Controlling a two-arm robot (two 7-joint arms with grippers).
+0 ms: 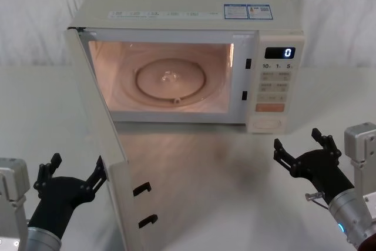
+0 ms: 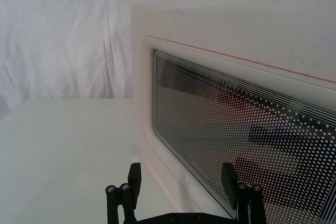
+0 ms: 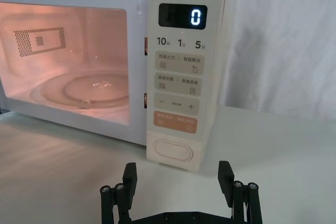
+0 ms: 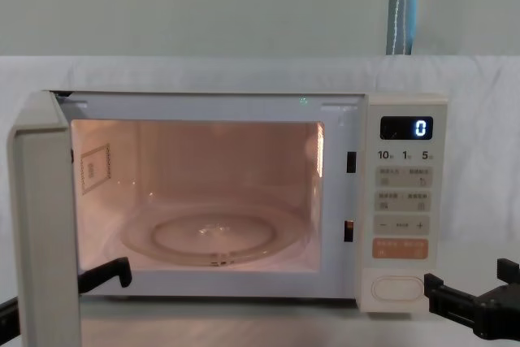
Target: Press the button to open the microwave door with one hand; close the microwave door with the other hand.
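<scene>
On the table, microwave door (image 1: 100,145) wide open, button (image 1: 267,124) untouched.

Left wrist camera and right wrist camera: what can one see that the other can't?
Left wrist view alone: the outer face of the swung-open microwave door, with its dotted dark window, and the open left gripper close in front of it.

Right wrist view alone: the control panel with the display reading 0, the orange key, the big cream button, the lit oven cavity with its glass turntable, and the open right gripper a short way back from the button.

Both share: the white table and white cloth backdrop.
</scene>
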